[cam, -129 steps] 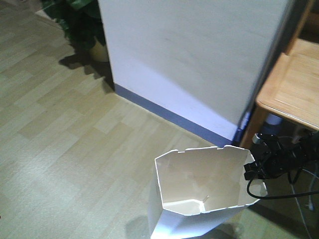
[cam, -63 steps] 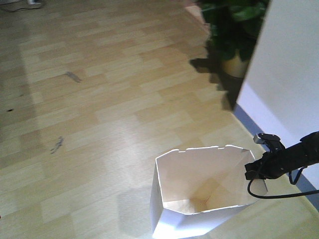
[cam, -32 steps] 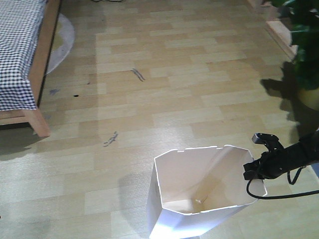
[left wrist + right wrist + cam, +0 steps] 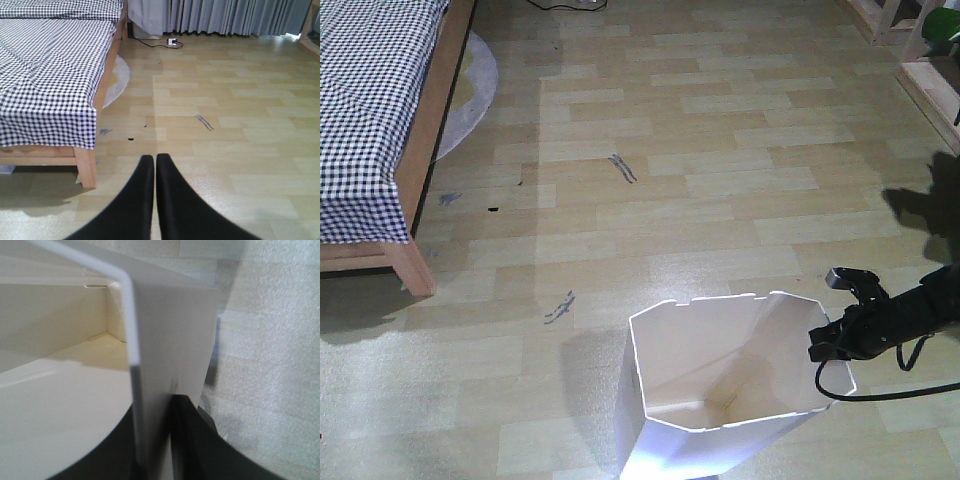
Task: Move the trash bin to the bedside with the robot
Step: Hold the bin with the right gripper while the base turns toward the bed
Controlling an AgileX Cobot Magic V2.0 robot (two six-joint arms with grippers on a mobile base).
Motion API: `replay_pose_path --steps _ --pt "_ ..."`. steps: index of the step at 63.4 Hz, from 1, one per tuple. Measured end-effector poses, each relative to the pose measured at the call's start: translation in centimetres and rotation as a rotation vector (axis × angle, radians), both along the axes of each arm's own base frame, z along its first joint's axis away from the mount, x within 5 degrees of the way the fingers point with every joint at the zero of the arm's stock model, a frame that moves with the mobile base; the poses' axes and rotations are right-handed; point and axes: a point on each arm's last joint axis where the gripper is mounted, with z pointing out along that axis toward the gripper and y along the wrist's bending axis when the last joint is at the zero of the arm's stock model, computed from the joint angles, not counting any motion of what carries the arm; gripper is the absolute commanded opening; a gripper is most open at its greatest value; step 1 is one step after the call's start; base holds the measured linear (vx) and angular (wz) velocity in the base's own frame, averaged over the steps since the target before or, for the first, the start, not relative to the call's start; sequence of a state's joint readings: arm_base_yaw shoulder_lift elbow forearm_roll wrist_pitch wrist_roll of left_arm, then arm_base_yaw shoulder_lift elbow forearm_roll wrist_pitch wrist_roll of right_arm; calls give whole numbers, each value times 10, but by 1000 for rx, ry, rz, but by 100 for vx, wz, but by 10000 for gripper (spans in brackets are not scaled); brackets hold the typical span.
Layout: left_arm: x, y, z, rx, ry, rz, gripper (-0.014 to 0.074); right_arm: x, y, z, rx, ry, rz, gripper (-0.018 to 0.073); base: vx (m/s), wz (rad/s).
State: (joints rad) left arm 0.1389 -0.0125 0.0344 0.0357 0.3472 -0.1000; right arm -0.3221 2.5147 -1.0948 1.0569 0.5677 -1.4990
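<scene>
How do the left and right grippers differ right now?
The left gripper is shut on nothing, fingers pressed together; the right gripper is shut on the trash bin, one finger inside its wall and one outside. The left gripper hangs over bare floor facing the bed; the right gripper sits at the bin's rim. Both are black and closed.

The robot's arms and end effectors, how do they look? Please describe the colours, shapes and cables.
The right arm is slim and black; the right end effector is black too, with a small grey-tipped part above it and a loose black cable looping below. The left end effector has two smooth black fingers, narrow and rounded at the tips, wider behind. No markings show.
</scene>
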Motion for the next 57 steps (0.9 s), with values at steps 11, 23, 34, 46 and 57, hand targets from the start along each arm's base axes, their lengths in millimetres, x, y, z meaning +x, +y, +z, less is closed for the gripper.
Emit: replay_pose_path --steps 11,23,34,46,57 --pt "0 0 0 0 0 0 -6 0 -1 0 -12 -2 -2 -5 26 -6" --pt "0 0 0 0 0 0 -6 0 -1 0 -12 -3 -3 -5 25 -6" --pt "0 0 0 0 0 0 -6 0 -1 -1 -13 -2 0 -5 25 -2" --pt "0 0 0 0 0 0 -6 0 -1 -1 -14 -2 3 -5 28 3" --pt "0 0 0 0 0 0 -6 0 -1 -1 -14 -2 3 -5 32 11"
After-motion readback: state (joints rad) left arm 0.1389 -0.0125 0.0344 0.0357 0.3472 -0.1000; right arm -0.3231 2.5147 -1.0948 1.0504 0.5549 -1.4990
